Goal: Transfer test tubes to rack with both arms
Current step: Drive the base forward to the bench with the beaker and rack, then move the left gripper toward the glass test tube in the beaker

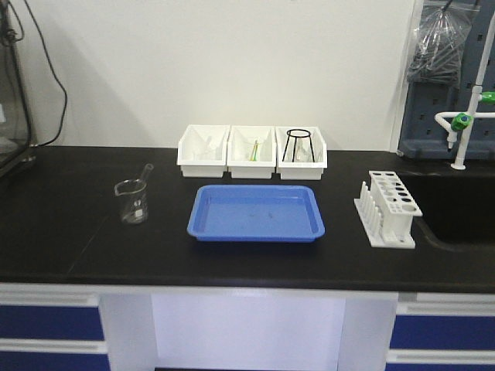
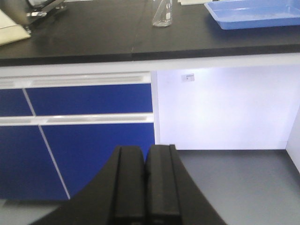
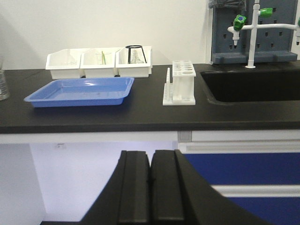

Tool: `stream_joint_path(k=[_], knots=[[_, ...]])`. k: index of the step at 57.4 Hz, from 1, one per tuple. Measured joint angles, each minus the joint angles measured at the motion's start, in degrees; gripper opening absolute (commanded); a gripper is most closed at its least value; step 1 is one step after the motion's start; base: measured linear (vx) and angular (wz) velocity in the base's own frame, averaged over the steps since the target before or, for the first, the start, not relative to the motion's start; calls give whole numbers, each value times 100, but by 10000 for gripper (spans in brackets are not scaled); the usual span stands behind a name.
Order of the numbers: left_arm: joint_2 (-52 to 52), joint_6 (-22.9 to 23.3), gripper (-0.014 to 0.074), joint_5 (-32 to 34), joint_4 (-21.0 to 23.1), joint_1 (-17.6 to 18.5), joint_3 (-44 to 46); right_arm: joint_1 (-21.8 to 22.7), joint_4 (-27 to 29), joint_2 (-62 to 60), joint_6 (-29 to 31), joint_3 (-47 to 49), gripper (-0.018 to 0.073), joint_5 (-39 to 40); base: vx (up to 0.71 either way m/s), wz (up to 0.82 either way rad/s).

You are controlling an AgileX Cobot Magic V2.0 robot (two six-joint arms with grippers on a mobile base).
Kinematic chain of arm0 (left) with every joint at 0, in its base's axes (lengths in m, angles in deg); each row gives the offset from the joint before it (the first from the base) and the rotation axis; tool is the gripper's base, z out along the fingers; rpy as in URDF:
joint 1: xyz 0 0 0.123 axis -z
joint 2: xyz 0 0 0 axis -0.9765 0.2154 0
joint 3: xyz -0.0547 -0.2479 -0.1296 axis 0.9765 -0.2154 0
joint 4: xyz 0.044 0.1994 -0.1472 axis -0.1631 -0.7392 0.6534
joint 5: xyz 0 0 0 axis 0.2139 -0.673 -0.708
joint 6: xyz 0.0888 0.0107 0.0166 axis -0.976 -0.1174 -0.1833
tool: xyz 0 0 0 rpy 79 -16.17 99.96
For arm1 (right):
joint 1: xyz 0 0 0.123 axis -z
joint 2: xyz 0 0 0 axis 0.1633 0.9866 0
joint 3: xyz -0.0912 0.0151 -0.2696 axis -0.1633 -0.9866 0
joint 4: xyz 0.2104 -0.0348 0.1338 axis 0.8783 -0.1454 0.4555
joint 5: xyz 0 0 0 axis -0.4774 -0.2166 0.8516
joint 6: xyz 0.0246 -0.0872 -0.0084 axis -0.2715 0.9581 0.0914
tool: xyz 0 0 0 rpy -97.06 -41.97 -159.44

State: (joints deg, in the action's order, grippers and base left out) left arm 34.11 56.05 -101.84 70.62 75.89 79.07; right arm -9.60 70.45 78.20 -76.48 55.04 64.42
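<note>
Countertop (image 1: 62, 232) lies bare between blue tray (image 1: 257, 212) and rack (image 1: 390, 207); left gripper (image 2: 145, 187) and right gripper (image 3: 150, 187), both closed and empty, sit below its edge.

Bins (image 1: 251, 168): black wire stand in the right one, green-tipped pieces in the middle, something clear in the left. Left wrist view crops beaker (image 2: 162, 18) top, tray (image 2: 248, 23), left gripper (image 2: 146, 154) base.

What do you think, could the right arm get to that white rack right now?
Probably not, it's too far off. The right gripper sits shut below the counter edge, facing the rack, and nothing stands between them; it would have to come closer and rise first.
</note>
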Motion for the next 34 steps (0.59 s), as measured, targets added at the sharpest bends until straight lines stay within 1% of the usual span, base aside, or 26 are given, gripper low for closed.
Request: stream_joint_path(k=[34], knots=[[0, 0, -4, 0, 0, 0, 0, 0, 0, 0, 0, 0, -9, 0, 48, -8]])
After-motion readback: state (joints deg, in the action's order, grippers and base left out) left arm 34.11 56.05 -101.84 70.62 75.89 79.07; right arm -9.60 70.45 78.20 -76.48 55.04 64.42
